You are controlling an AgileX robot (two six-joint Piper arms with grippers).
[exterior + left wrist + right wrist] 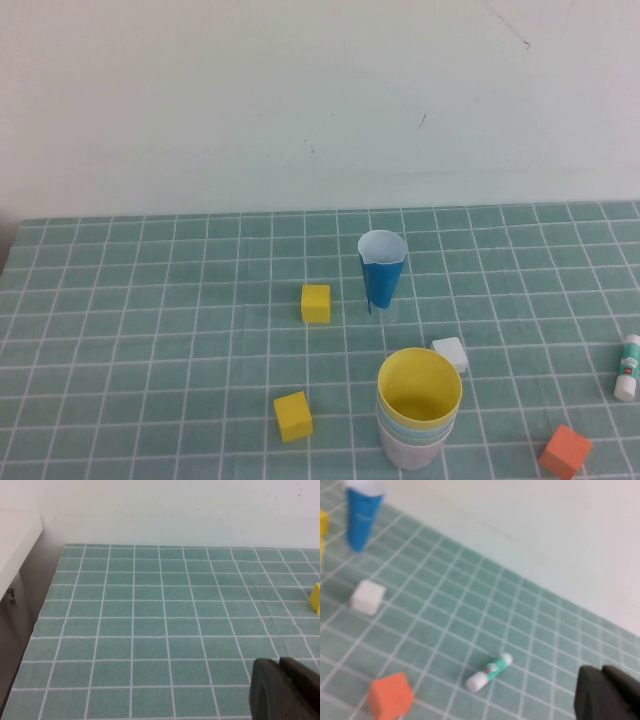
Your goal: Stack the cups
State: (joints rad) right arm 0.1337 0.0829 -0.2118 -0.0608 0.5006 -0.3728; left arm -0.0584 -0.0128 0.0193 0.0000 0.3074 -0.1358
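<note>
The cups stand nested in one upright stack point(417, 420) near the table's front edge, right of centre. The yellow cup point(420, 390) is on top, pale rims show under it, and a pink cup point(411, 453) is at the bottom. Neither arm appears in the high view. My left gripper point(279, 664) hovers shut and empty over bare tablecloth on the left side, far from the stack. Over the right side, my right gripper point(602, 672) is shut too, with nothing in it. The stack does not show in the left wrist view; only its edge shows at the left of the right wrist view.
A narrow blue-and-white cone cup point(381, 270) stands behind the stack. Two yellow cubes point(315, 303) point(293, 416) lie to the left, a white cube point(451, 354) beside the stack, an orange cube point(565, 450) at front right. A glue stick point(628, 367) lies near the right edge.
</note>
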